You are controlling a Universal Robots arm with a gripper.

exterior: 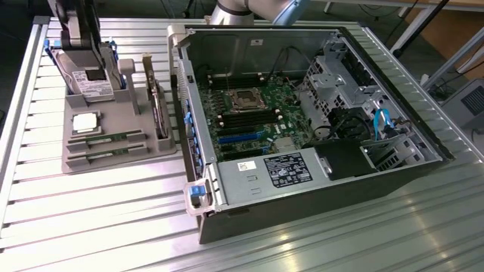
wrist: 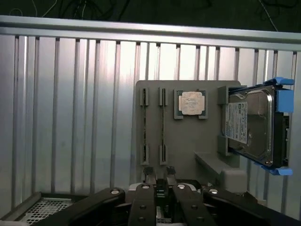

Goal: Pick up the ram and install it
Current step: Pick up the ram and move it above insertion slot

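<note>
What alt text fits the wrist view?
The gripper faces a grey parts tray on a slatted metal table. In the tray, a ram stick and a second ram stick lie side by side in slots. A square silver processor sits beside them, and a hard drive with blue rails stands on edge beyond the processor.

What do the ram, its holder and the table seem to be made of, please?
Ram: green circuit board, likely fibreglass laminate, matte. Holder: probably plastic, uniform matte grey, moulded slots. Table: metal, probably aluminium, ribbed silver slats catching glare.
</note>
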